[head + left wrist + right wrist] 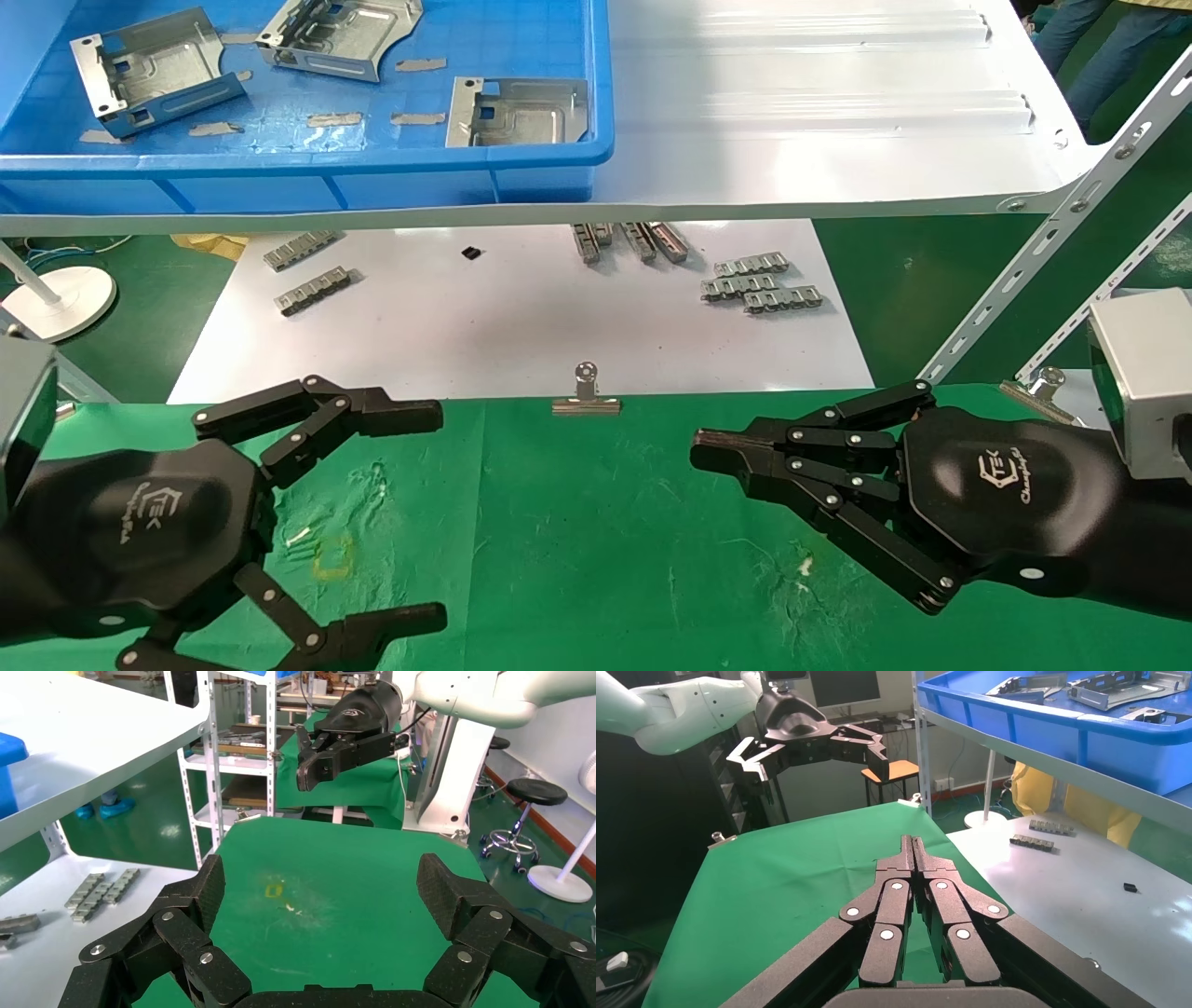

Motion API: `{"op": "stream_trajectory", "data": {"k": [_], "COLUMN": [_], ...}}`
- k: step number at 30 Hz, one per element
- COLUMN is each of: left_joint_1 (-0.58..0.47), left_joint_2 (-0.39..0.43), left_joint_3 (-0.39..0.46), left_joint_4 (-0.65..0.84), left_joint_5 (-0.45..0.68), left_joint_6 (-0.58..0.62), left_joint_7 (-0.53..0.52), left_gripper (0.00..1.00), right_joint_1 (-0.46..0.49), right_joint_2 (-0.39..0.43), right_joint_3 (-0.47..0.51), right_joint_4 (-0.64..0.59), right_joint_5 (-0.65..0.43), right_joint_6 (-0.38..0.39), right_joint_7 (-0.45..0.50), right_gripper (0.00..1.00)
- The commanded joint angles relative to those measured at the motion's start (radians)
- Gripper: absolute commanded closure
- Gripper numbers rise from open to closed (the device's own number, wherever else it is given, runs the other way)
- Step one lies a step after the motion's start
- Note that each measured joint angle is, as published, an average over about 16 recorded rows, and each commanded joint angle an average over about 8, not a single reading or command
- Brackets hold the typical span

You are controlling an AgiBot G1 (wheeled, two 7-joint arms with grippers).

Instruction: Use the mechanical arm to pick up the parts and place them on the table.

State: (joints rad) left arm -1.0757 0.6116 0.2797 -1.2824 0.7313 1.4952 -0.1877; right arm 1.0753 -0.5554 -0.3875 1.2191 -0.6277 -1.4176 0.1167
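Observation:
Three silver sheet-metal parts lie in a blue tray (307, 172) on the white shelf: one at the left (154, 70), one in the middle (340, 33), one at the right (517, 112). They also show in the right wrist view (1112, 685). My left gripper (438, 513) is open and empty, well above the green cloth table (577, 522) at the near left; in its wrist view (323, 888) only cloth lies between the fingers. My right gripper (708, 452) is shut and empty, over the cloth at the right. In its wrist view (912, 843) the fingers are pressed together.
Small grey linked strips (759, 284) and a small black piece (472, 253) lie on the white sheet (521, 317) under the shelf. A silver binder clip (586, 396) sits on the cloth's far edge. A yellow square mark (333, 556) is by the left hand. Perforated shelf struts (1034, 252) stand at right.

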Motion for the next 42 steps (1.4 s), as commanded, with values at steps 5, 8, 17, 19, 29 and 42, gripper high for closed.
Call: {"op": "stream_trajectory", "data": {"k": [5, 8, 17, 19, 29, 42], "left_joint_1": [0.000, 0.000, 0.000, -0.006, -0.230, -0.818], "left_joint_2": [0.000, 0.000, 0.000, 0.000, 0.055, 0.332], "left_joint_3": [0.000, 0.000, 0.000, -0.003, -0.026, 0.249], "left_joint_4": [0.000, 0.000, 0.000, 0.001, 0.063, 0.582], "left_joint_5": [0.000, 0.000, 0.000, -0.001, 0.051, 0.625], "left_joint_6": [0.000, 0.000, 0.000, -0.004, -0.147, -0.429], "left_joint_7": [0.000, 0.000, 0.000, 0.000, -0.032, -0.203], "left_gripper": [0.00, 0.00, 0.00, 0.00, 0.00, 0.00], "right_joint_1": [0.000, 0.000, 0.000, 0.000, 0.000, 0.000], "right_joint_2": [0.000, 0.000, 0.000, 0.000, 0.000, 0.000], "right_joint_3": [0.000, 0.000, 0.000, 0.000, 0.000, 0.000], "right_joint_4": [0.000, 0.000, 0.000, 0.000, 0.000, 0.000], "right_joint_5": [0.000, 0.000, 0.000, 0.000, 0.000, 0.000], "right_joint_6": [0.000, 0.000, 0.000, 0.000, 0.000, 0.000], "right_joint_7": [0.000, 0.000, 0.000, 0.000, 0.000, 0.000], "right_gripper": [1.00, 1.00, 1.00, 1.00, 1.00, 1.00]}}
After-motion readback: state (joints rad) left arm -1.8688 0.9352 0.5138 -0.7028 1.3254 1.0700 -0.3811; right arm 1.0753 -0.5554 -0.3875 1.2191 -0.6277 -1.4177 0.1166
